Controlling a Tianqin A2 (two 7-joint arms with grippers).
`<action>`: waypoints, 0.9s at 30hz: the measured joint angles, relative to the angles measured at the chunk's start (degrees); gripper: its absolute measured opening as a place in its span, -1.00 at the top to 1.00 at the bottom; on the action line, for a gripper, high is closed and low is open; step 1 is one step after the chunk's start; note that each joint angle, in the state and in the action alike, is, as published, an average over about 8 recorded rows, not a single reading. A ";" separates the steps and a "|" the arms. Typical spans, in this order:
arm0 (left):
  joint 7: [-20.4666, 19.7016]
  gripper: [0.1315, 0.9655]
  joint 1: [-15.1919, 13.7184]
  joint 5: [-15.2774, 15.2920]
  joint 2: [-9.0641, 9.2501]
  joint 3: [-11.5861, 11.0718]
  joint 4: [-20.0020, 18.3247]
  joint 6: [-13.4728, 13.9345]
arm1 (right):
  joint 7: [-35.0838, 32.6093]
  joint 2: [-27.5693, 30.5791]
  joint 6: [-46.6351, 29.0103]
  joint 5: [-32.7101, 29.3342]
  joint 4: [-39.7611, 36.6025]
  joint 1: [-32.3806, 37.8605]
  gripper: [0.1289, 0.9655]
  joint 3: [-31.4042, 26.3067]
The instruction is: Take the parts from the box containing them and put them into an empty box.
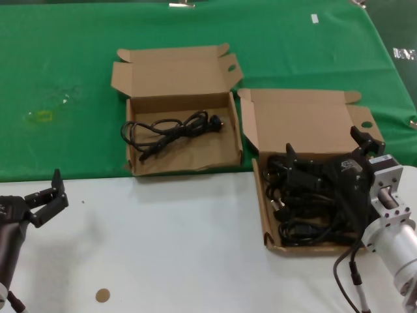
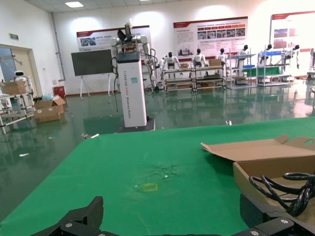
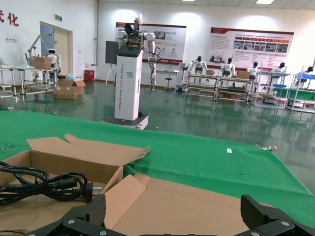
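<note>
The fuller box [image 1: 266, 215] at right, with a straight rim, holds several black power cords [image 1: 306, 222]. My right gripper [image 1: 326, 149] hangs open and empty just above those cords, fingers spread wide. The right wrist view shows its open gripper [image 3: 174, 214] facing that box's raised lid [image 3: 192, 201]. The other box [image 1: 182, 162] at centre, with a wavy front rim, holds one cord [image 1: 172, 129], also visible in the right wrist view [image 3: 44, 184] and the left wrist view [image 2: 288, 187]. My left gripper [image 1: 49, 195] is open and idle at the lower left; its own view shows it open [image 2: 172, 216].
Both boxes sit where the green cloth [image 1: 65, 65] meets the white tabletop [image 1: 182, 248]. A small brown disc [image 1: 102, 295] lies on the white surface near the front. A yellow mark [image 1: 42, 116] shows on the cloth at left.
</note>
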 joint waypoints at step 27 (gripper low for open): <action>0.00 -1.00 0.00 0.00 0.00 0.00 0.00 0.00 | 0.00 0.00 0.00 0.00 0.00 0.00 -1.00 0.00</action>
